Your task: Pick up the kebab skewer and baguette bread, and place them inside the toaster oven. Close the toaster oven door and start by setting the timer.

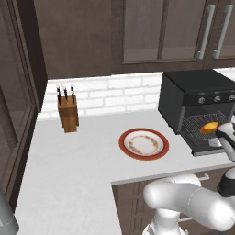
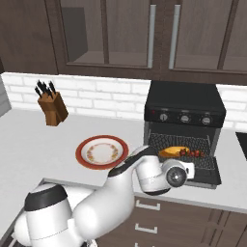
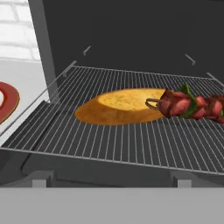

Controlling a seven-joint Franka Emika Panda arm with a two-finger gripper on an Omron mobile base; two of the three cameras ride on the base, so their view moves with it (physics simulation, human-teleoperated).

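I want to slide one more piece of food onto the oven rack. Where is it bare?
The wire rack is bare left of the baguette bread and along its front edge. The right side is crowded: the kebab skewer lies against the bread.

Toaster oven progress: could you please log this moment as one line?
baguette bread: on wire rack | kebab skewer: on rack beside bread | toaster oven door: open | plate: empty
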